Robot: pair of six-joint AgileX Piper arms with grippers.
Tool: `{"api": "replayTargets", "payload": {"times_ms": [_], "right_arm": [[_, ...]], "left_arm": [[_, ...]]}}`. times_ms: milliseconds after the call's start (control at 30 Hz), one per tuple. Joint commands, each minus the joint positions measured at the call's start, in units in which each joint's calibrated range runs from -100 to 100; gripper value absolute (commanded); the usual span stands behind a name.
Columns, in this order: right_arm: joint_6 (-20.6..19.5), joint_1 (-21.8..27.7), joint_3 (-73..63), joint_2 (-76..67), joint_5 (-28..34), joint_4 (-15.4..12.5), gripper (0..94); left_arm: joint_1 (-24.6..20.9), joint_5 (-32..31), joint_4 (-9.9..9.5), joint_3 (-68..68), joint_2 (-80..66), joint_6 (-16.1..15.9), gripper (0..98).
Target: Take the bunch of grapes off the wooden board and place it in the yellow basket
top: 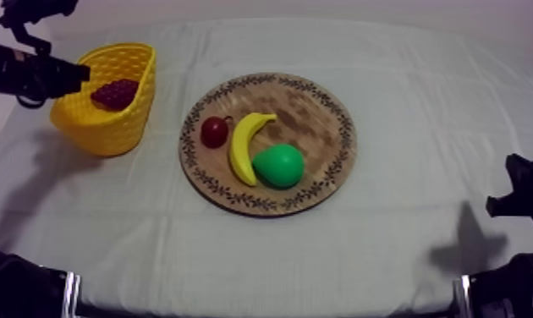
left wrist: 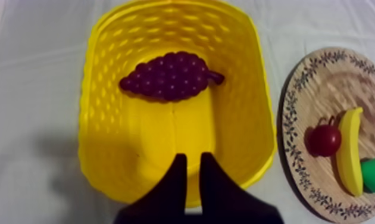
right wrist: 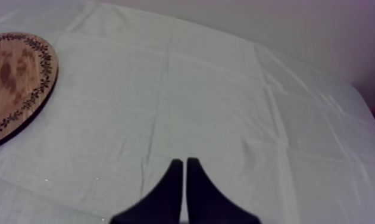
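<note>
We record bunch of grapes (left wrist: 171, 75) lying inside yellow basket (left wrist: 100, 89). Our left gripper (left wrist: 193, 157) hovers at its near rim, fingers slightly parted, empty. Our right gripper (right wrist: 184, 161): fingers together, empty, over cloth (right wrist: 225, 89).

The bunch of grapes (left wrist: 169, 75) is dark purple and knobbly, with a short stem. It lies flat on its side inside the yellow basket (top: 105, 135), the stem pointing towards the board. The basket has tall, woven-looking walls and stands upright at the far left of my table. The round wooden board (top: 321, 118), with a leafy patterned rim, lies flat near the middle, right of the basket and apart from it.
</note>
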Motion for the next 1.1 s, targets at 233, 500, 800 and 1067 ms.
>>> {"api": "replayTargets", "payload": {"times_ms": [233, 500, 800, 1067], "right_arm": [[0.0, 0.0, 0.0, 0.0, 0.0, 0.0, 0.2], [0.0, 0.0, 0.0, 0.0, 0.0, 0.0, 0.2], [0.0, 0.0, 0.0, 0.0, 0.0, 0.0, 0.2], [0.0, 0.0, 0.0, 0.0, 0.0, 0.0, 0.2]], "left_arm": [[0.7, -10.9, 0.19, 17.3, -17.9, -1.9, 0.1], [0.1, -13.8, 0.34, 30.3, -36.8, -3.3, 0.0], [0.0, -14.1, 0.68, 41.9, -55.9, -2.9, 0.0], [-2.1, -8.5, 1.08, 47.2, -69.8, -2.5, 0.0]]}}
